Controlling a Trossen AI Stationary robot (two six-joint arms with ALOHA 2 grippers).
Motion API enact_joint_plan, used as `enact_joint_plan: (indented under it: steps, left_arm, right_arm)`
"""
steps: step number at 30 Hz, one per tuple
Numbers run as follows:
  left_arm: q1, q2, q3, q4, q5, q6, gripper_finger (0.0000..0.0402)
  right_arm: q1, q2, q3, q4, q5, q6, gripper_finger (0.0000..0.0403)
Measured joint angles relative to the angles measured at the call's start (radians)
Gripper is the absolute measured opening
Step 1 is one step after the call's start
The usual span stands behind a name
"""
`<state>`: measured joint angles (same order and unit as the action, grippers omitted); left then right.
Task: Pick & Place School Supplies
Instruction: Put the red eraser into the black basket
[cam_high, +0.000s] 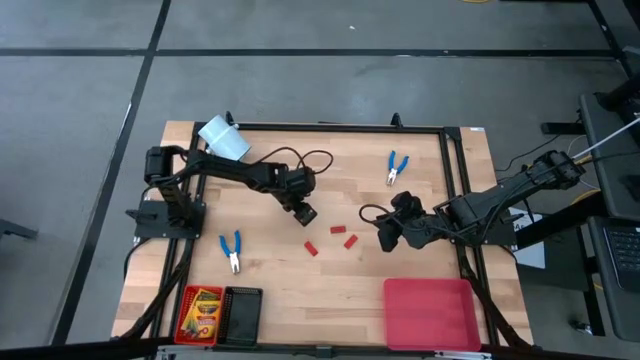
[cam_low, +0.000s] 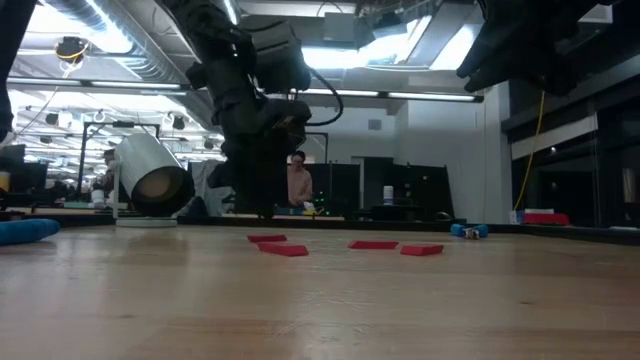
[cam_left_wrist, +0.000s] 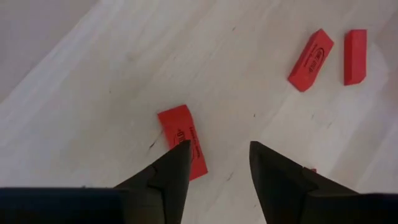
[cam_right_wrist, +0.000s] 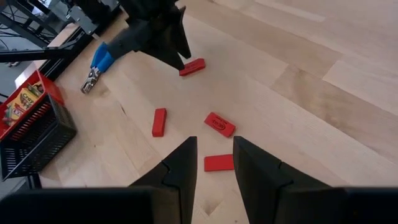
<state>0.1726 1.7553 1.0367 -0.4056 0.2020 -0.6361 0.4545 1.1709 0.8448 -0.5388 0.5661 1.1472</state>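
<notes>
Crayon box sitting in red tray; erasers, pliers lying on table. Left gripper hovering, jaws open, empty; right gripper likewise.

Over the pale wooden worktop, our left tool holds its dark fingers apart above one red piece; three more red pieces lie well apart from it.
</notes>
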Motion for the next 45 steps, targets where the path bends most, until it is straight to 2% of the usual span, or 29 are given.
enact_joint_plan:
  steps: [7,18,21,22,25,28,38,45]
  left_arm:
    - [-0.001,0.067,0.001,0.017,0.027,-0.003,0.0158]
    - [0.011,0.074,0.004,-0.038,-0.025,0.054,0.0155]
    - [0.011,0.073,0.004,-0.052,-0.065,0.056,0.0154]
    - [0.011,0.073,0.001,-0.07,-0.118,0.057,0.0154]
    - [0.019,0.076,0.001,-0.08,-0.188,0.06,0.0152]
    - [0.016,0.076,0.001,-0.083,-0.209,0.067,0.0152]
    - [0.002,0.076,0.0,-0.088,-0.19,0.058,0.01]
    - [-0.012,0.076,0.003,-0.142,-0.187,0.056,0.0096]
  right_arm:
    - [0.0,0.0,0.0,-0.001,0.018,0.0,0.0107]
    - [0.011,0.0,0.0,-0.002,0.021,0.023,0.0107]
    - [0.011,0.0,0.0,-0.003,0.021,0.023,0.0107]
    - [0.011,0.0,0.0,-0.004,0.021,0.023,0.0107]
    - [0.011,0.0,0.0,-0.003,0.02,0.024,0.0107]
    - [0.011,0.0,0.0,-0.003,0.021,0.024,0.0107]
    - [0.011,0.0,0.0,-0.003,0.021,0.024,0.0107]
    - [0.011,0.0,0.0,-0.003,0.021,0.024,0.0107]
